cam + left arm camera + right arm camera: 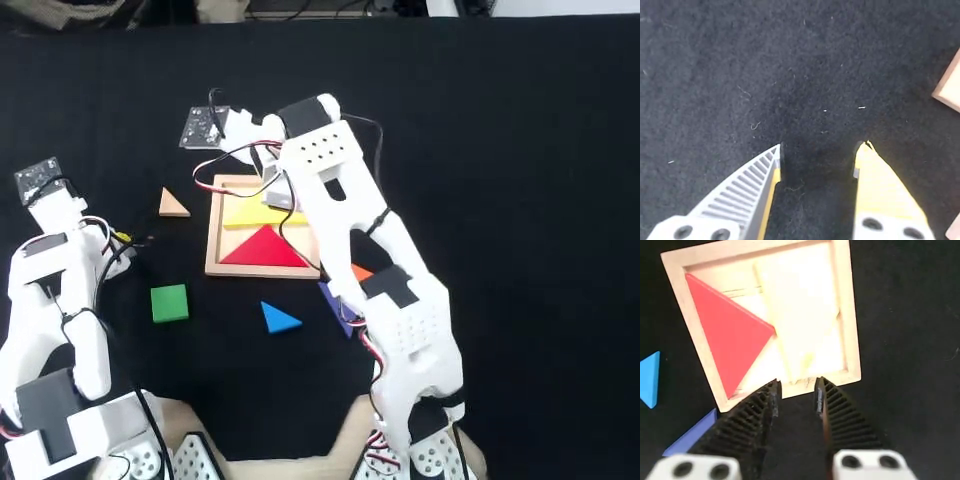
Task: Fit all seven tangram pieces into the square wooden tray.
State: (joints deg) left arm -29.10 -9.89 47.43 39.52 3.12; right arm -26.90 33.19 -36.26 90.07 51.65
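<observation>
Square wooden tray [212, 232], left of centre in the high view, holds red triangle [262, 248] and yellow piece [255, 213]; green square [169, 303] and blue triangle [279, 318] lie below it. Right gripper [796, 390], released, at the tray's rim; left gripper [821, 147], released, over black cloth [790, 60]

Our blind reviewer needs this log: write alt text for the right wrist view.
The right gripper, open and empty, hangs at the rim of the square wooden tray, which holds a red triangle beside a pale yellow piece. A light blue triangle and a dark blue piece lie outside on black cloth.
</observation>
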